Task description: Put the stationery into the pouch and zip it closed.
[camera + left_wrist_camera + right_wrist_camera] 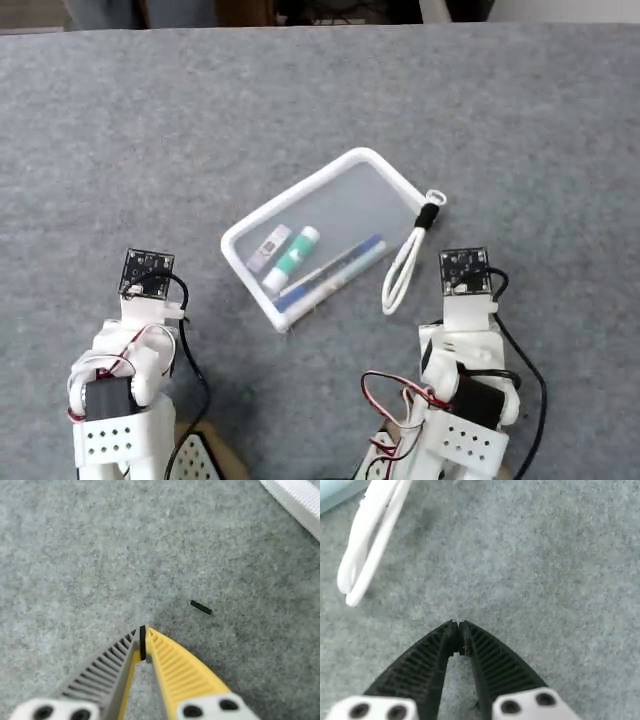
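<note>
We find clear pouch (345, 200) mid-table between arms, glue stick (297, 252) and pens (335, 270) seemingly inside. Left gripper (142, 640), right gripper (457, 632) clenched, empty, apart from pouch. We judge zipping next: pin pouch, find zip pull near white strap (405, 265).

We see bright, even light over the grey felt counter (300, 100); soft, faint shadows hug the white-edged translucent pouch (350, 200) and its white looped strap (347, 587).

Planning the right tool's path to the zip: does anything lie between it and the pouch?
Yes. The white looped cord strap lies on the grey cloth between the right tool and the translucent white-edged pouch. It is attached at the black zipper pull. Nothing else visible is in the way.
</note>
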